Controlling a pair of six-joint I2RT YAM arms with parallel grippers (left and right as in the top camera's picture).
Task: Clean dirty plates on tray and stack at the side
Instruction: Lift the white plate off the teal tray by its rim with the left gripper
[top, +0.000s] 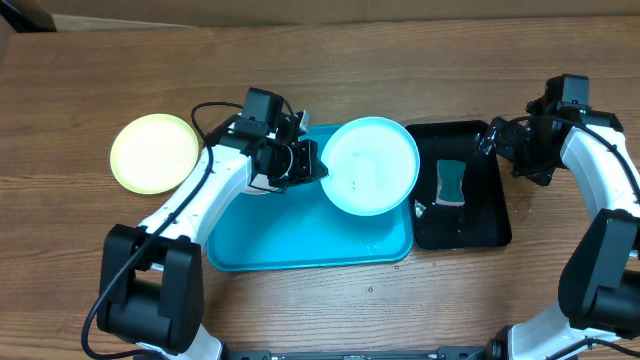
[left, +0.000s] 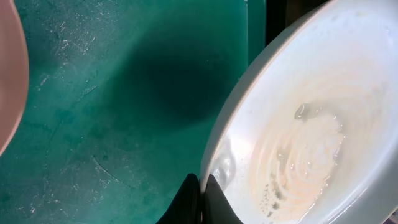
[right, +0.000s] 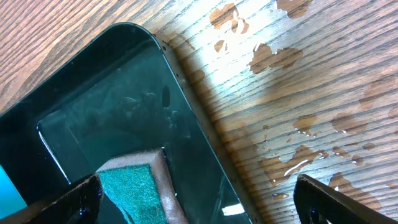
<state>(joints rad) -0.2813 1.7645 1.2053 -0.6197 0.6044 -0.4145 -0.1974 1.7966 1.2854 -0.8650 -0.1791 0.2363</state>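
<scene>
Plate (top: 371, 165), pale blue, wet inside, pinched at its left rim by left gripper (top: 318, 166), clamped tight on it; raised over right end of turquoise tray (top: 300, 240), shadow on tray floor. Yellow-green plate (top: 155, 152) flat on table (top: 100, 80), left of tray. Right of tray, black tray (top: 485, 225) holding green sponge (top: 451, 182). Right gripper (top: 492, 135) spread wide, holding nothing, over black tray's far corner; water spots (right: 273, 59) on wood beside.

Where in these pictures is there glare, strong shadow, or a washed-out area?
Overhead: the yellow-green plate is washed out, almost glowing. Left wrist: a dark, soft-edged shadow lies on the turquoise tray beside the pale blue plate, whose wet centre glints. Right wrist: bright glare on the wet table; the black tray shines dully.
</scene>
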